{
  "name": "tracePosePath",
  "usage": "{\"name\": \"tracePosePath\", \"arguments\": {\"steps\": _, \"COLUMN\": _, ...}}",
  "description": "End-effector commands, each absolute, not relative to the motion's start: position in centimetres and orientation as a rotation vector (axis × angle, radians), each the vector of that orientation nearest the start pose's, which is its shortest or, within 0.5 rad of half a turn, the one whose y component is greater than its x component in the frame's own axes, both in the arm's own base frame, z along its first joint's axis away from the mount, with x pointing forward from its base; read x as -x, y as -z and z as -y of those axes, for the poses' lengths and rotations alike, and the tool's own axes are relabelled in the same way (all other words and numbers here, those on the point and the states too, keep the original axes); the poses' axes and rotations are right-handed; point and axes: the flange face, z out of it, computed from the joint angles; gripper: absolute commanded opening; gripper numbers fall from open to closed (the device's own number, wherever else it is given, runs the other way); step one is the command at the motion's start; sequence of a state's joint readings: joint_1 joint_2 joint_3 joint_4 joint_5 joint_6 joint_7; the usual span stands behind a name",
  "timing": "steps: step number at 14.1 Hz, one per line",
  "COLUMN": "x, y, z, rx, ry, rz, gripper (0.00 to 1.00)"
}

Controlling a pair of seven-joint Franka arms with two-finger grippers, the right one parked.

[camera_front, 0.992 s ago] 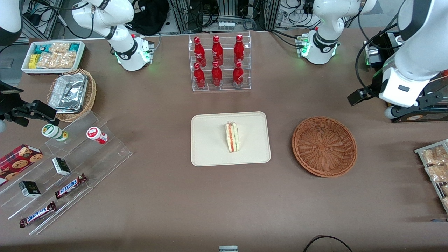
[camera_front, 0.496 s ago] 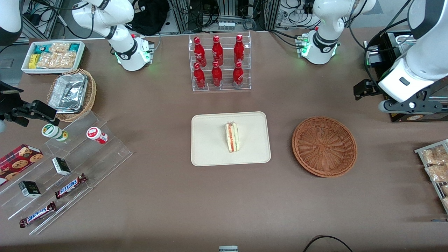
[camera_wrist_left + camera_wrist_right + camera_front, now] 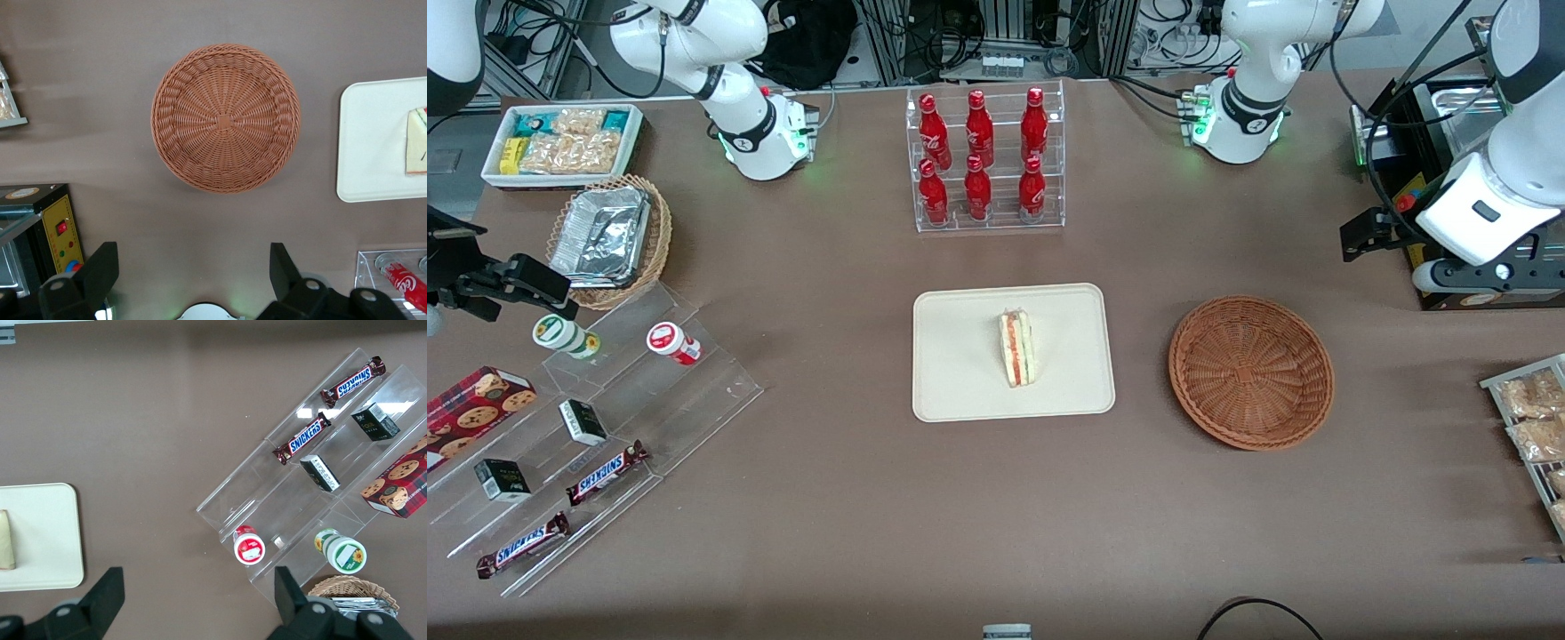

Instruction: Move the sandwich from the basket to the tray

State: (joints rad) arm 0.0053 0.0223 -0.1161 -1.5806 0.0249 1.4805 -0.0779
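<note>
Sandwich [image 3: 1017, 348] is lying on the tray [image 3: 960, 391], cut edge with the red and green filling facing up, roughly mid-tray and well inside the rim. Looks settled, not hanging over any edge. I'd call the placement done.

Basket [image 3: 1251, 371] sits on the table [image 3: 854, 516] beside the tray, toward the working arm's end, with nothing in it. The wrist cam confirms this: bare weave down to the centre [image 3: 225, 123].

Claw [image 3: 193, 277] is released, with both fingers spread wide and nothing between them. It hangs high above the table at the working arm's end, farther from the front camera than the basket, and well apart from both basket and tray.

Step in hand, as I read it: retreat and park. To do that cleanly I'd hold height and stay away from the tray so nothing nudges the sandwich. I'd also watch the black control box [image 3: 1449, 178] and the cabling close to the wrist; a snag there is the only real risk.

Farther back, the red bottle rack [image 3: 985, 160] is well out of the path.
</note>
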Motion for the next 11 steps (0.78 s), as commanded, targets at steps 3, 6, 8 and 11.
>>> {"name": "tracePosePath", "arguments": {"steps": 3, "x": -53.8, "y": -62.0, "z": 5.6, "rx": 3.123, "ry": -0.133, "rz": 0.024, "gripper": 1.0}}
{"name": "tracePosePath", "arguments": {"steps": 6, "x": -52.7, "y": -61.8, "z": 4.6, "rx": 3.122, "ry": -0.104, "rz": 0.077, "gripper": 1.0}}
{"name": "tracePosePath", "arguments": {"steps": 8, "x": -52.9, "y": -62.0, "z": 4.5, "rx": 3.126, "ry": -0.092, "rz": 0.08, "gripper": 1.0}}
{"name": "tracePosePath", "arguments": {"steps": 11, "x": -53.3, "y": -62.3, "z": 4.2, "rx": 3.124, "ry": -0.08, "rz": 0.132, "gripper": 1.0}}
